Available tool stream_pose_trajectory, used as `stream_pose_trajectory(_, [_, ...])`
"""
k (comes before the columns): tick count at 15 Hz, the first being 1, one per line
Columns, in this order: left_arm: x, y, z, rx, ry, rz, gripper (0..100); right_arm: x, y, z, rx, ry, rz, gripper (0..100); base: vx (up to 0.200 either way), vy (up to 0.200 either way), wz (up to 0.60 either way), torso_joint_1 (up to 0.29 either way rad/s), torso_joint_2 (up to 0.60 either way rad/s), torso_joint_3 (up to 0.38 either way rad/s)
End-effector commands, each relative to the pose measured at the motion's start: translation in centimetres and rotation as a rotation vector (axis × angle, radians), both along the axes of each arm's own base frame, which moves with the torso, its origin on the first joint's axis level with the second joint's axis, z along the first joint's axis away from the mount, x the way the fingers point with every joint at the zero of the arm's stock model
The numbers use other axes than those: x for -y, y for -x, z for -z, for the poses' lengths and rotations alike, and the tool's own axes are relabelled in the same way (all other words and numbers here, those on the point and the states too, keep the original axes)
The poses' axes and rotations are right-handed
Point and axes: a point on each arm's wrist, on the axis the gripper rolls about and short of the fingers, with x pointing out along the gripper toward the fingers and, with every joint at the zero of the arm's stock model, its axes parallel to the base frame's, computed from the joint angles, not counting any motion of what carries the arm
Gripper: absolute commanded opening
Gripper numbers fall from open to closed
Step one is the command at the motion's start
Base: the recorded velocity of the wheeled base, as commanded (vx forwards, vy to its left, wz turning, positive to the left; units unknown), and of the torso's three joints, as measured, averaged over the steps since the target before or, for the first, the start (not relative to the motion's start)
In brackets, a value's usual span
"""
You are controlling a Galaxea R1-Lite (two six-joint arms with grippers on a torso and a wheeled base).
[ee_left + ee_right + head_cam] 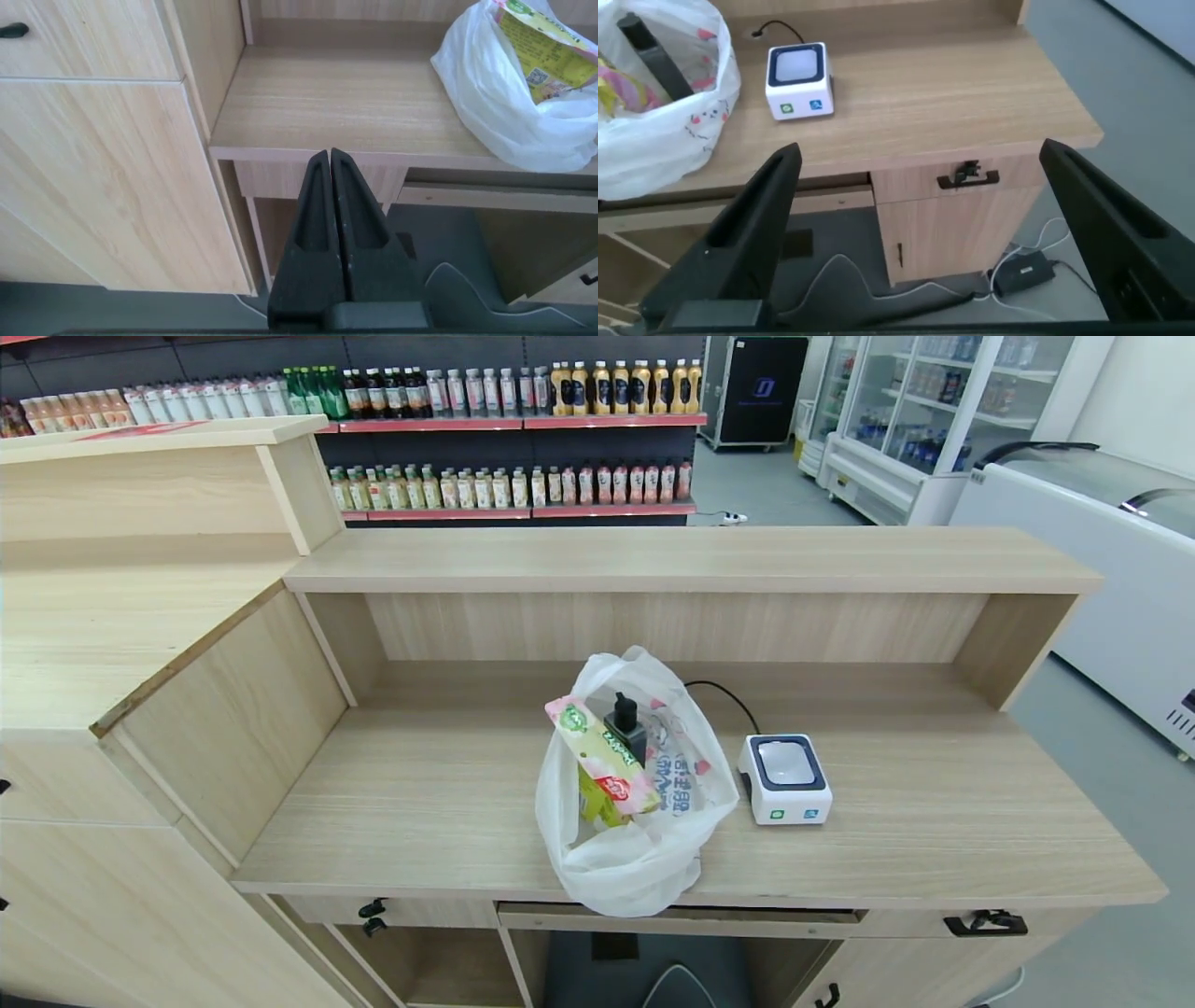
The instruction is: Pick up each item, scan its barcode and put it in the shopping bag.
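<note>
A white plastic shopping bag (627, 859) stands at the front middle of the wooden counter (448, 803). Inside it are a pink and green snack pack (602, 756), a dark bottle (625, 723) and other packets. The bag (509, 103) and its pack show in the left wrist view, and the bag (654, 121) in the right wrist view. A white barcode scanner (784, 777) (797, 79) sits just right of the bag. My left gripper (331, 163) hangs shut below the counter's front edge, left of the bag. My right gripper (920, 159) is open, low, in front of the counter's right part.
A raised shelf (691, 560) runs along the counter's back, and a taller wooden unit (140, 616) stands at its left. A black cable (724, 695) leads from the scanner. Drawers with black handles (985, 924) (968, 175) lie under the counter.
</note>
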Motion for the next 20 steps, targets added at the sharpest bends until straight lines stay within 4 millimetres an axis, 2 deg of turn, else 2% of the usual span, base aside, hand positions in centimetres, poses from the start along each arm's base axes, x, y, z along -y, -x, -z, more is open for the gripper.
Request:
stream_pose_trajectory(1, [0.0, 0.0, 0.0, 0.0, 0.0, -0.001, 0, 0.07, 0.37, 0.08, 0.042, -0.004, -0.049, 100, 0.0, 0.0, 0.0, 0.0, 0.0, 0.0])
stream_pose_trajectory(3, [0.0, 0.0, 0.0, 0.0, 0.0, -0.001, 0, 0.11, 0.91, 0.21, 0.105, -0.004, -0.071, 100, 0.0, 0.0, 0.0, 0.0, 0.0, 0.0])
stream_pose_trajectory(20, [0.0, 0.0, 0.0, 0.0, 0.0, -0.001, 0, 0.11, 0.91, 0.21, 0.106, -0.009, -0.068, 100, 0.0, 0.0, 0.0, 0.0, 0.0, 0.0])
